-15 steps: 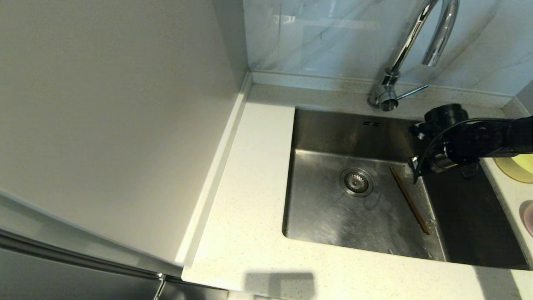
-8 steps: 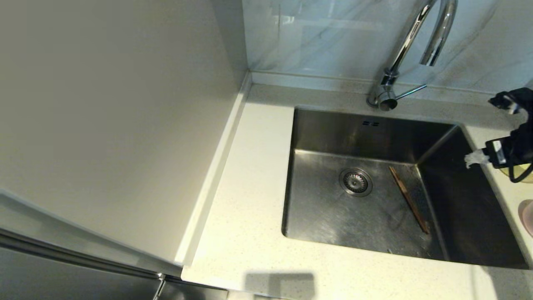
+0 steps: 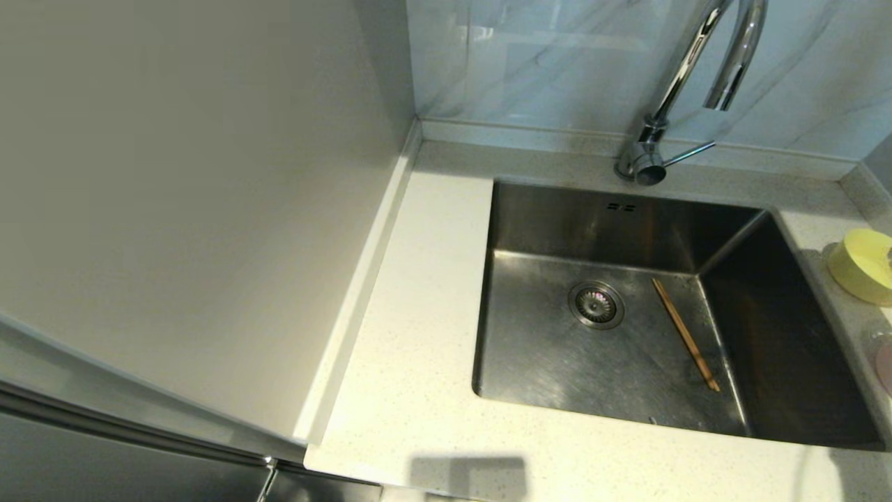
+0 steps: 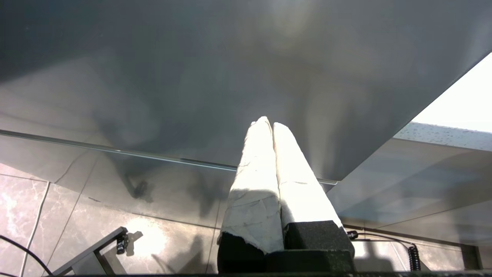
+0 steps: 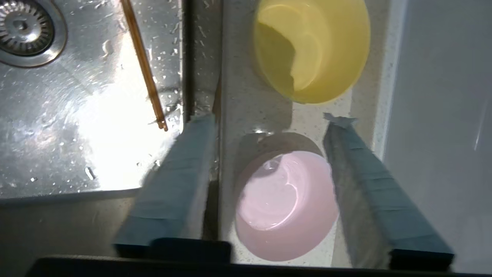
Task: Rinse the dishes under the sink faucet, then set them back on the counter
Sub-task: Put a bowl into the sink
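The chopsticks point(image 3: 685, 334) point(image 5: 144, 63) lie on the wet floor of the sink point(image 3: 550, 362), right of the drain strainer point(image 3: 596, 305). The yellow bowl point(image 3: 864, 265) point(image 5: 312, 48) and the pink bowl point(image 3: 885, 362) point(image 5: 286, 206) stand on the counter point(image 3: 418, 348) right of the sink. My right gripper point(image 5: 271, 121) hangs open above the pink bowl, empty, and is out of the head view. The faucet point(image 3: 686, 84) rises behind the sink. My left gripper point(image 4: 268, 124) is shut and empty, parked below the counter.
A tall pale cabinet side point(image 3: 195, 195) walls off the left of the counter. The glossy marble-look panel point(image 3: 543, 63) stands behind the faucet, and a grey wall point(image 5: 442, 115) runs close beside the two bowls.
My right arm has drawn back from over the sink's right side and left the head view. The yellow bowl now shows uncovered on the counter.
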You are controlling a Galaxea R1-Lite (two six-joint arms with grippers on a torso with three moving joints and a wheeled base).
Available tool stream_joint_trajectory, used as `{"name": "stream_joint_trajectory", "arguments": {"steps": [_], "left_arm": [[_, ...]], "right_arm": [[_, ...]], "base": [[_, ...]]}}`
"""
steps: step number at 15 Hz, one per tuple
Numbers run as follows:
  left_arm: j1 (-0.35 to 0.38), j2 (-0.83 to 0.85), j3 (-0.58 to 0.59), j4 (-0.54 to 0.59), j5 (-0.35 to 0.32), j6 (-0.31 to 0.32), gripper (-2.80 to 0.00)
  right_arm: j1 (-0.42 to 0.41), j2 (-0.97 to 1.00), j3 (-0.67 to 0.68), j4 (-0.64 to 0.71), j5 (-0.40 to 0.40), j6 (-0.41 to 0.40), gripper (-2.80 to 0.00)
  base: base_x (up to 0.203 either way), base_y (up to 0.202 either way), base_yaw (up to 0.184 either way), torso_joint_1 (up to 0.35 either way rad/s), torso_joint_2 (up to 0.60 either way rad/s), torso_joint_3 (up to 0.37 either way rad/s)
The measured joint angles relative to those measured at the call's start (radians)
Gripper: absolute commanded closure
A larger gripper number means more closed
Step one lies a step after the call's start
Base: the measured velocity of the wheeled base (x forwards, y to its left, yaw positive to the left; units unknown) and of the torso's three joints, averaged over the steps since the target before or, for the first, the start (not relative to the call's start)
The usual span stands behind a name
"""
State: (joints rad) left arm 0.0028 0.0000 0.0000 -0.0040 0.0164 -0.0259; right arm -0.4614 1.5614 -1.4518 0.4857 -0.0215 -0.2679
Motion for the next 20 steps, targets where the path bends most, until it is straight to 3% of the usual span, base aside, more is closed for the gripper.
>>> {"name": "stream_joint_trajectory", "arguments": {"steps": [5, 13, 20], "left_arm": [[0.0, 0.0, 0.0, 0.0, 0.0, 0.0, 0.0], [0.0, 0.0, 0.0, 0.0, 0.0, 0.0, 0.0], [0.0, 0.0, 0.0, 0.0, 0.0, 0.0, 0.0]], "right_arm": [[-0.021, 0.035, -0.037, -0.004, 0.029, -0.008, 0.0], [-0.032, 0.229, -0.222, -0.006, 0.043, -0.182, 0.0], [-0.039, 0.287, -0.254, -0.005, 0.046, -0.188, 0.0]], "base": [[0.0, 0.0, 0.0, 0.0, 0.0, 0.0], [0.0, 0.0, 0.0, 0.0, 0.0, 0.0], [0.0, 0.0, 0.0, 0.0, 0.0, 0.0]]}}
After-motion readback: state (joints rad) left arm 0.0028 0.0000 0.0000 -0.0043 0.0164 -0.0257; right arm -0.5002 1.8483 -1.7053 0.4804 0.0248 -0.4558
